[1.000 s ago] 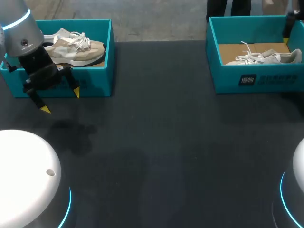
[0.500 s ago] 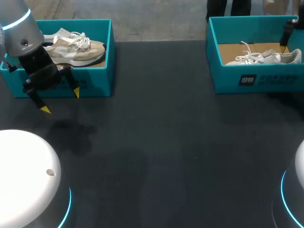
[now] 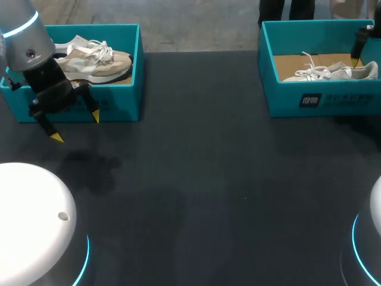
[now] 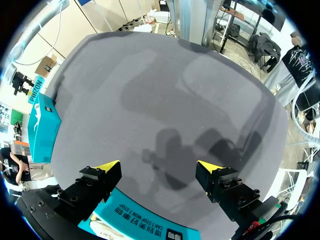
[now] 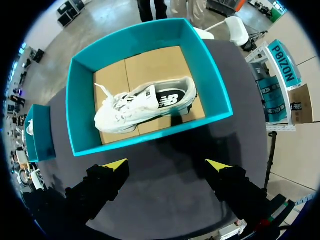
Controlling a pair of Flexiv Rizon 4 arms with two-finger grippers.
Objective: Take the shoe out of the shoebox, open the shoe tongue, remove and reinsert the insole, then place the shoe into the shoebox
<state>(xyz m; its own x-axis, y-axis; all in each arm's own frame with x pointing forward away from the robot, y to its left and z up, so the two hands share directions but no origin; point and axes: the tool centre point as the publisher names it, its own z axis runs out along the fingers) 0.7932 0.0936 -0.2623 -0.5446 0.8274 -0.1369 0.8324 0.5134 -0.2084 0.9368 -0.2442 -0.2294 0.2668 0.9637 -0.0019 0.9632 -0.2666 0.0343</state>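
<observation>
The right jaws are apart and empty, on the near side of the right shoebox [image 5: 150,134]. The white shoe [image 5: 145,105] lies inside, ahead, toe left, long axis parallel to the jaw gap; expect a wrist turn. The left jaws are apart and empty, over the counter [image 3: 196,179] beside the left shoebox [image 3: 119,104].

Teal shoebox [image 5: 82,100], white shoe [image 5: 145,105] with black logo [image 5: 167,100], tan cardboard lining [image 5: 150,65], black table [image 3: 208,179].

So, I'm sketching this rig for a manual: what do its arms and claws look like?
The left arm is silver-grey and rounded, with a glowing blue ring. The left claw and right claw are both black, blocky and bolted, each ending in two bright yellow tips.
</observation>
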